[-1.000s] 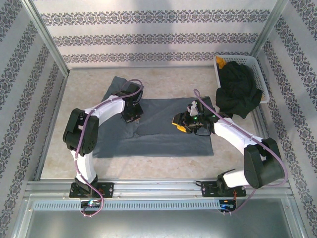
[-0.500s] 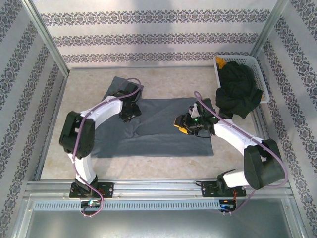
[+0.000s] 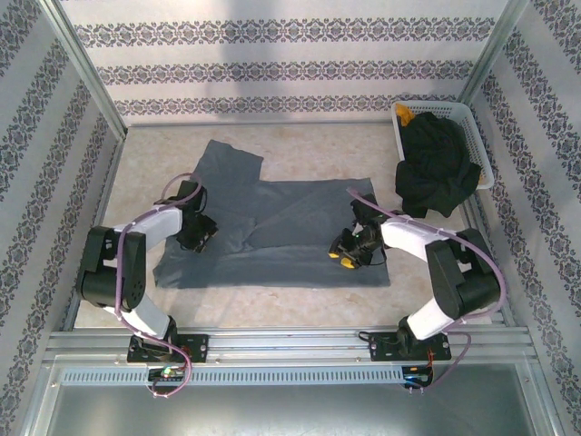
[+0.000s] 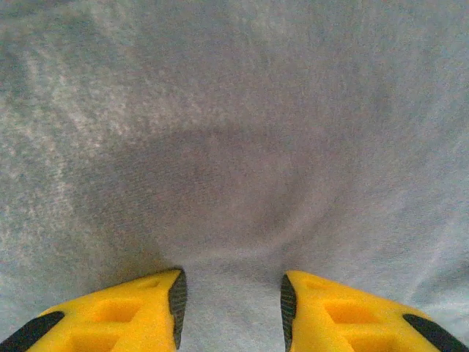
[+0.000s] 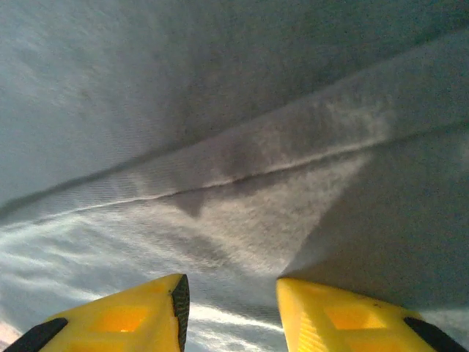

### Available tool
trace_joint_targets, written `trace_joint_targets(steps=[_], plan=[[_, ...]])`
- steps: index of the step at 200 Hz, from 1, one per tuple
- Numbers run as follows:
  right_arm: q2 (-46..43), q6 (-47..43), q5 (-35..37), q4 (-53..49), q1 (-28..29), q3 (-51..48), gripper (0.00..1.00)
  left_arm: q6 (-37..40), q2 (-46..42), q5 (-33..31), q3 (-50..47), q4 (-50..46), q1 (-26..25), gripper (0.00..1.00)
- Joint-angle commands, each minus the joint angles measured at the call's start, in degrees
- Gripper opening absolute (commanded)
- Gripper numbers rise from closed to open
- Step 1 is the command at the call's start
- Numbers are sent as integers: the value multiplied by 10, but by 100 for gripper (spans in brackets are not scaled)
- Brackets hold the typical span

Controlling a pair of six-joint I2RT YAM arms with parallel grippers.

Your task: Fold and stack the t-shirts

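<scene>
The slate blue-grey t-shirt point(image 3: 272, 227) lies spread flat on the table, one sleeve pointing to the far left. My left gripper point(image 3: 197, 233) hovers low over its left part, jaws open, with bare cloth point(image 4: 234, 183) between the yellow fingers point(image 4: 146, 308). My right gripper point(image 3: 346, 253) is low over the shirt's near right part, also open, above a seam or fold line point(image 5: 242, 172). The black t-shirt point(image 3: 438, 168) lies bunched in the white basket point(image 3: 483, 136) at the far right, hanging over its near rim.
A small yellow-orange object point(image 3: 406, 116) sits in the basket's far left corner. Patterned walls and metal frame posts enclose the table on three sides. Bare beige tabletop point(image 3: 309, 145) lies beyond the grey shirt and along its near edge.
My left gripper has opened and moved from the shirt's far left down to its left edge, uncovering the sleeve. My right gripper has slid nearer, towards the shirt's near right corner.
</scene>
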Motion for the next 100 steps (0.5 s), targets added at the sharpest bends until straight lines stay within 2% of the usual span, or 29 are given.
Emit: trace_joint_targets(steps=[1, 41, 71, 83, 100], plan=[[41, -3, 13, -46, 39, 14, 40, -19, -9, -22, -41, -5, 37, 41], [47, 66, -31, -44, 101, 20, 41, 16, -67, -32, -85, -39, 117, 41], [29, 117, -63, -26, 123, 31, 42, 56, -88, -26, -72, -56, 157, 42], [10, 113, -45, -38, 121, 47, 42, 78, -91, -30, -39, -72, 156, 45], [-31, 77, 18, -51, 108, 77, 45, 97, -94, -31, 18, -66, 150, 47]])
